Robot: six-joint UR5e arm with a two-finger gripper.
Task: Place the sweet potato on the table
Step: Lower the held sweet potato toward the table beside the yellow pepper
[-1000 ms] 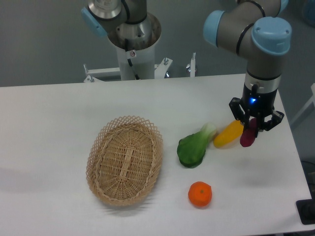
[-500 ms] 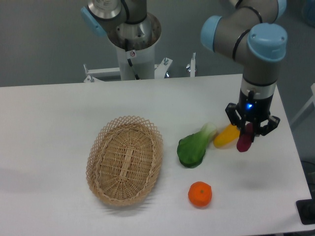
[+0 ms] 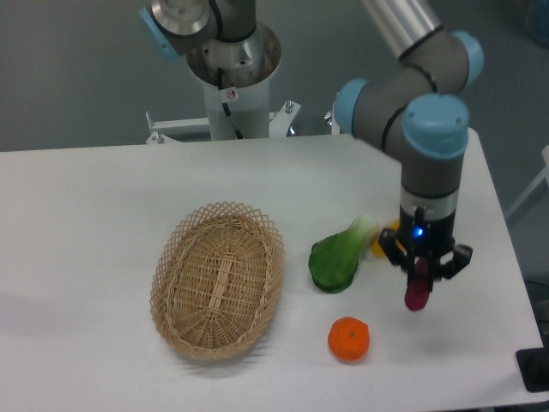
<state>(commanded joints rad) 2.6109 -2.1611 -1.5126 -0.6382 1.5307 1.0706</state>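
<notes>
The magenta-purple sweet potato (image 3: 418, 292) hangs end-down from my gripper (image 3: 422, 273), which is shut on its upper part. Its lower tip is well above the white table (image 3: 103, 215), to the right of the orange (image 3: 348, 338). The gripper stands in front of the yellow-orange vegetable (image 3: 382, 243), hiding most of it.
A green leafy vegetable (image 3: 336, 257) lies left of the gripper. An oval wicker basket (image 3: 218, 280) sits at centre-left. The table's right edge is near the gripper. The arm's base stands at the back.
The gripper has moved forward, slightly left and down with the sweet potato, from beside the yellow-orange vegetable to a spot in front of it, nearer the orange.
</notes>
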